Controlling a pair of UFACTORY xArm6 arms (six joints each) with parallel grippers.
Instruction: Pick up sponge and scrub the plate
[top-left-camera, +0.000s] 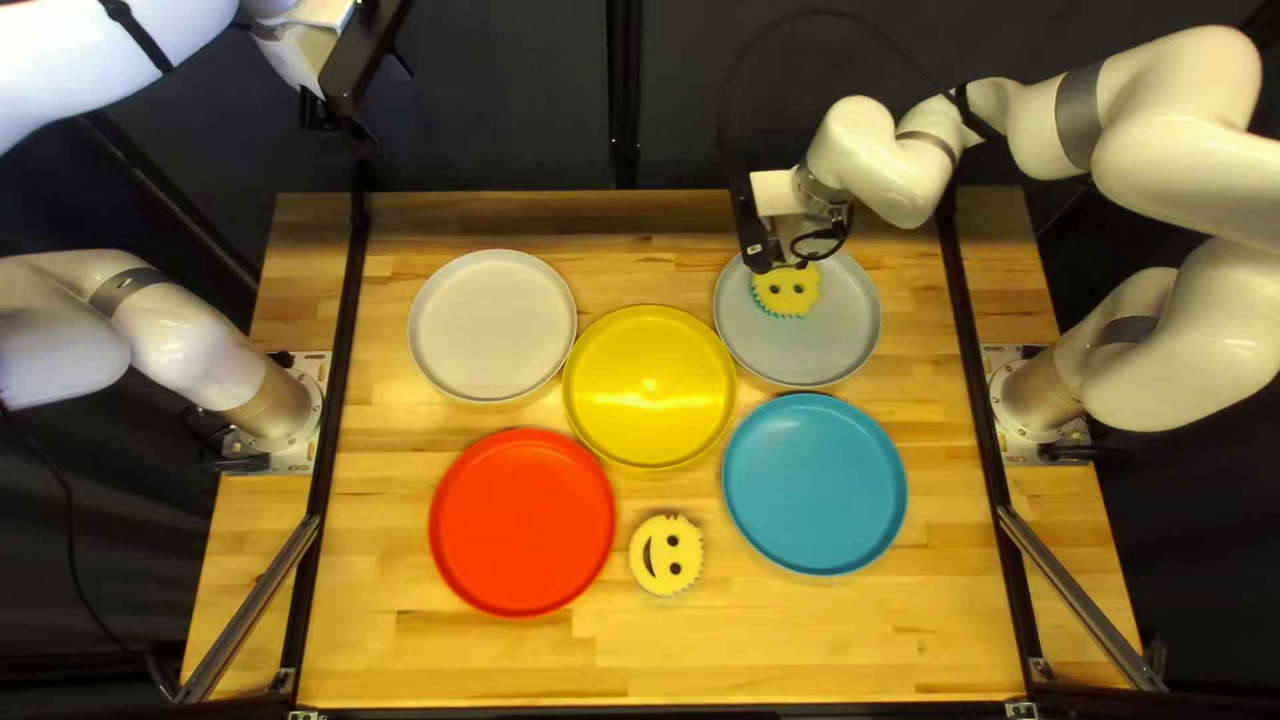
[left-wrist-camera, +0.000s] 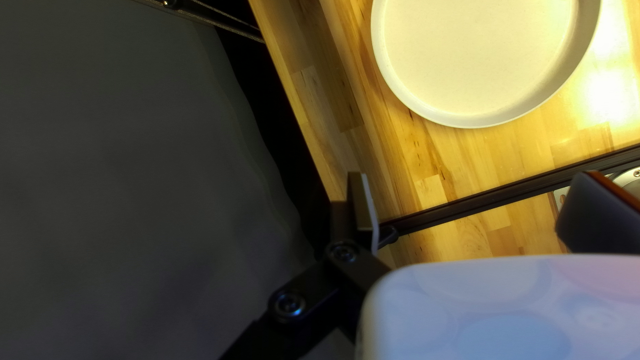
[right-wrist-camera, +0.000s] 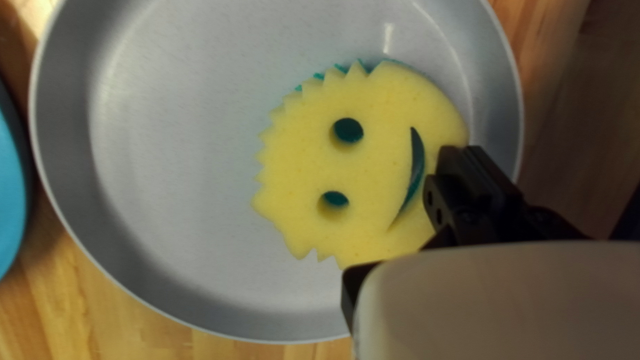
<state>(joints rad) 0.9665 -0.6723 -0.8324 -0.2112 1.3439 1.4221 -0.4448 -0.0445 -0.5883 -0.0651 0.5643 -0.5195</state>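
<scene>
At the left of the top left view, your left gripper (top-left-camera: 358, 64) is hanging near the table's far corner, its fingers standing wide apart, released. A strip of wood is running between the black rail (top-left-camera: 334, 400) and the round off-white plate (top-left-camera: 492, 326). The smooth red plate (top-left-camera: 522, 522) is sitting nearer you, and the glossy yellow plate (top-left-camera: 650, 387) is catching light between its neighbours. A second smiley sponge (top-left-camera: 666, 555) is lying on the wood between the red plate and the blue plate (top-left-camera: 815, 483). Beyond the blue one, the speckled grey plate (top-left-camera: 854, 320) is holding your yellow sponge (top-left-camera: 787, 291), foam-topped, jagged along one side, with teal showing underneath. Your right gripper (top-left-camera: 787, 251) is grasping that sponge by its smiling end, inside the rim.
</scene>
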